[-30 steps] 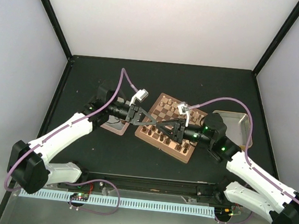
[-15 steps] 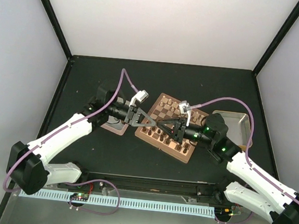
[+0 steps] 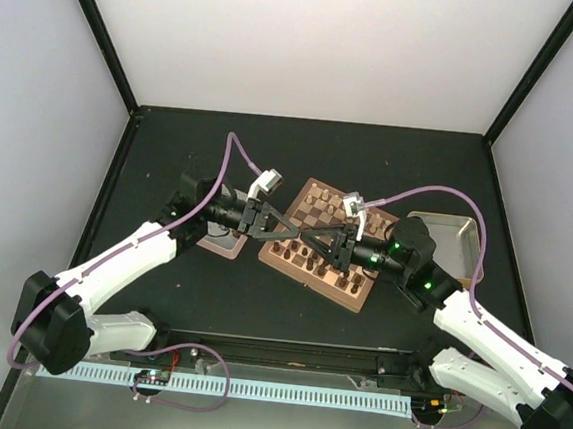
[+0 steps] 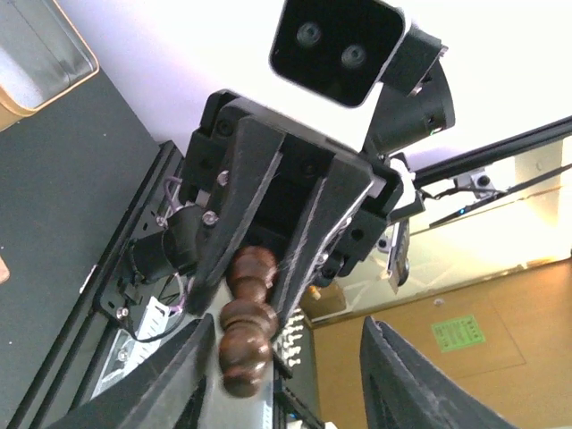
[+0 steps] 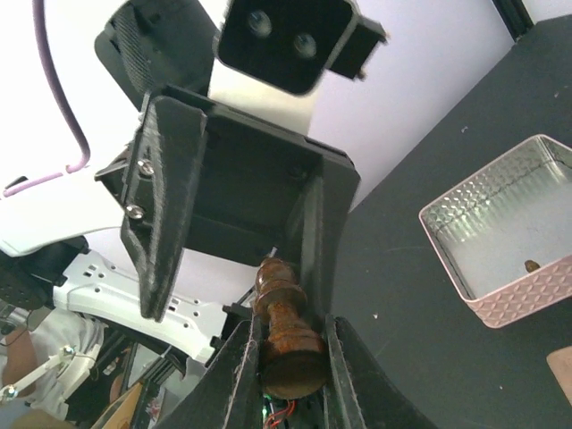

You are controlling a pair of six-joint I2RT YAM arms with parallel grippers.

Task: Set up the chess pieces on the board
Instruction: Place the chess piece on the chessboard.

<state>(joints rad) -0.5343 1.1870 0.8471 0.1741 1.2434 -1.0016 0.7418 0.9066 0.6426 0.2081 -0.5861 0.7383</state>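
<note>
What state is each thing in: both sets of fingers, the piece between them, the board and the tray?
left fingers: open, gripping nothing.
right fingers: shut on the chess piece.
chess piece: held in the air, clamped near its base.
board: lying flat, with dark chessmen standing along its near rows.
tray: upright, nearly bare, one small bit inside.

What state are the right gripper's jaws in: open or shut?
Shut: the right gripper clamps a dark chess piece between its jaws.
</note>
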